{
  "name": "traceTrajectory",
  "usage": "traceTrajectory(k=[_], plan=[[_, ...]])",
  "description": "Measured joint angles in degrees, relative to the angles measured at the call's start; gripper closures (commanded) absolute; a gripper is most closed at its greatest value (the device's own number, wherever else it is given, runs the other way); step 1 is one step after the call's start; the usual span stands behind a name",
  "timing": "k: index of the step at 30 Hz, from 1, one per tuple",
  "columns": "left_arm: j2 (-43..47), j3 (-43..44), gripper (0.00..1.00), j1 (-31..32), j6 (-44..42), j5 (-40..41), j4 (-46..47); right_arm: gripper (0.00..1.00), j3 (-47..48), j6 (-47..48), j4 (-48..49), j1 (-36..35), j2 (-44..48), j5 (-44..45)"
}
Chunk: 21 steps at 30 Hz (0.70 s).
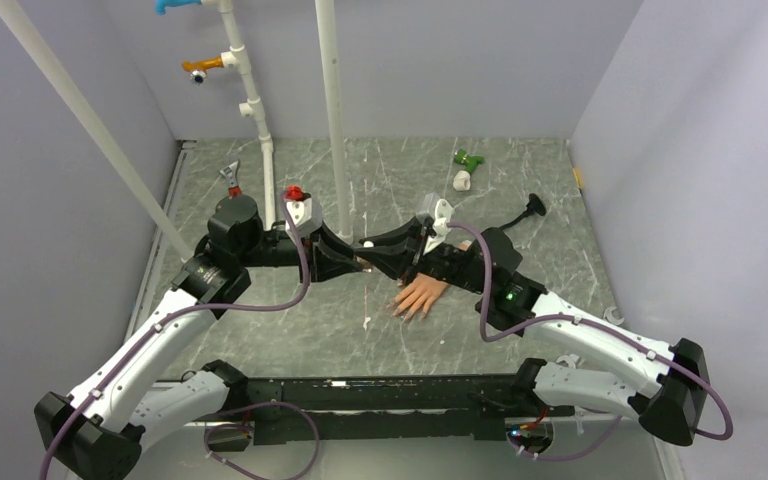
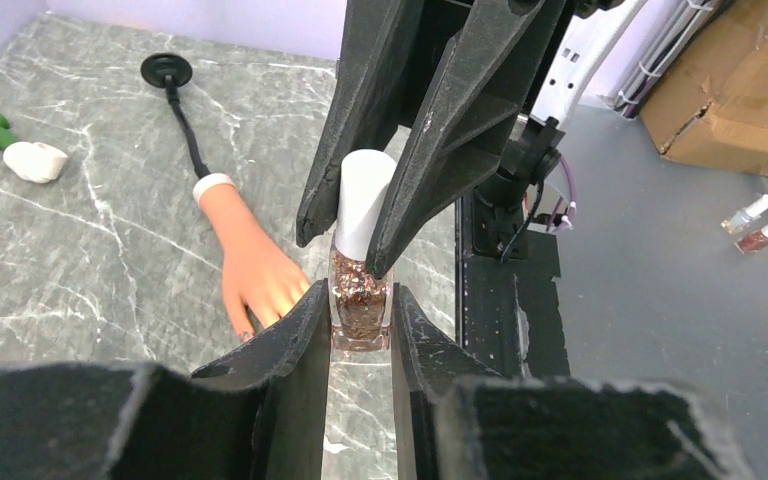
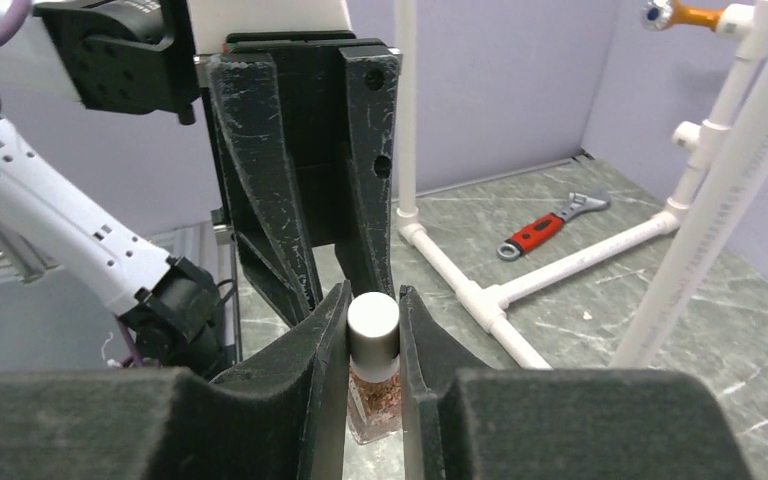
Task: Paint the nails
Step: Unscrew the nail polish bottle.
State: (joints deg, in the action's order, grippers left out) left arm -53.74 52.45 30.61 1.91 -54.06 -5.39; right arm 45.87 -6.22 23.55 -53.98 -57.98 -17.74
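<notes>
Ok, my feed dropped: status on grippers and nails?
Left gripper shut on polish bottle. Right gripper shut on its white cap, cap still on. Mannequin hand flat on table, nails unreached. Left arm shows in the right wrist view.

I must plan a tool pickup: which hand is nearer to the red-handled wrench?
Left. The left hand, gripping the bottle, lies toward the wrench; the right hand holds the cap from the far side.

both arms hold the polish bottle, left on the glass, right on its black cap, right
No, the cap is white, not black; the right wrist view shows it. Left fingers grip the bottle by its glass, right fingers the cap.
</notes>
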Motion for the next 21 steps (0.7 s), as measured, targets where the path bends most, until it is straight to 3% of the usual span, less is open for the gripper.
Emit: traceTrajectory(k=[3, 4, 8, 10, 14, 21], plan=[[0.02, 0.00, 1.00, -0.07, -0.07, -1.33, 0.00, 1.00, -0.07, 0.00, 0.33, 0.50, 0.09, -2.54], [0.02, 0.00, 1.00, -0.07, -0.17, -1.62, 0.00, 0.95, -0.09, 0.00, 0.37, 0.61, 0.15, -3.10], [0.04, 0.00, 1.00, -0.07, -0.35, -2.03, 0.00, 0.44, -0.09, -0.15, 0.35, 0.90, 0.20, -4.20], [0.04, 0.00, 1.00, -0.07, -0.33, -1.99, 0.46, 0.32, -0.09, -0.79, -0.39, 0.79, 0.13, -4.90], [0.07, 0.00, 1.00, -0.07, -0.35, -1.70, 0.94, 0.24, -0.09, -2.08, -1.33, 0.83, -0.07, -4.66], [0.22, 0.00, 1.00, -0.07, -0.35, 0.76, 1.16, 0.23, -0.09, -4.85, -1.70, 1.44, 0.28, -1.33]])
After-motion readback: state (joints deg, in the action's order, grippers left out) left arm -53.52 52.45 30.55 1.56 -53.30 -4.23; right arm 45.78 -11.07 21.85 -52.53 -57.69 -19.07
